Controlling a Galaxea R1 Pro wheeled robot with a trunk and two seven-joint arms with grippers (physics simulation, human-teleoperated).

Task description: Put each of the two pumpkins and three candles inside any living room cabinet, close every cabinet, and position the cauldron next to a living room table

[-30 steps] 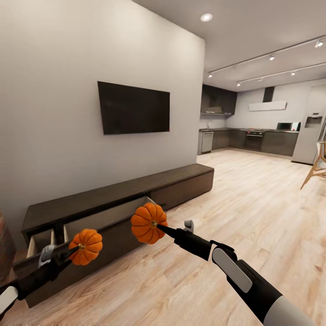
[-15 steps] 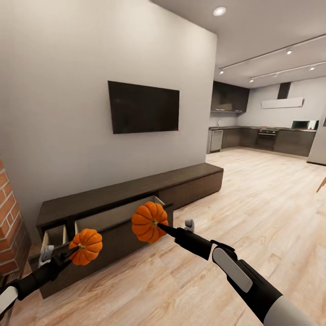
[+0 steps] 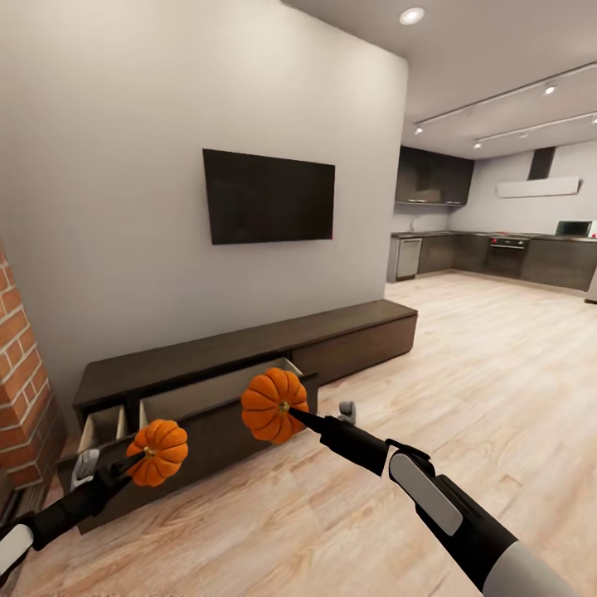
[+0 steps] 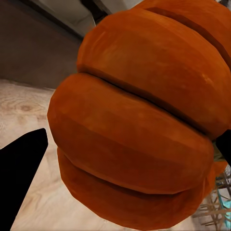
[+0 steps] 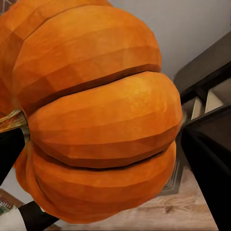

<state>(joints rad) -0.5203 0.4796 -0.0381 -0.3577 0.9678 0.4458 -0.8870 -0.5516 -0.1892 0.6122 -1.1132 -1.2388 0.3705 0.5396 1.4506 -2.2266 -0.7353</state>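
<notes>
Two bright-orange ribbed pumpkins are held up in front of me. My left gripper (image 3: 138,455) is shut on one pumpkin (image 3: 159,452) by its stem side, and that pumpkin (image 4: 134,120) looms large between dark fingers (image 4: 21,178) in the left wrist view. My right gripper (image 3: 292,412) is shut on the other pumpkin (image 3: 271,406), also seen close up (image 5: 96,115). Behind them, the long dark-brown cabinet (image 3: 249,344) stands against the white wall. Its left front (image 3: 207,431) is pulled out, showing a pale interior (image 3: 211,391). Its right front is closed. Candles, cauldron and table are out of view.
A black TV (image 3: 268,196) hangs on the wall above the cabinet. A brick fireplace (image 3: 21,390) edges in at the left. Light wood floor (image 3: 464,390) stretches right toward a dark kitchen (image 3: 497,257) in the background.
The whole view has swung left: the cabinet, TV and kitchen have slid rightward and the brick fireplace has come into view. Both arms hold their pumpkins in the same pose.
</notes>
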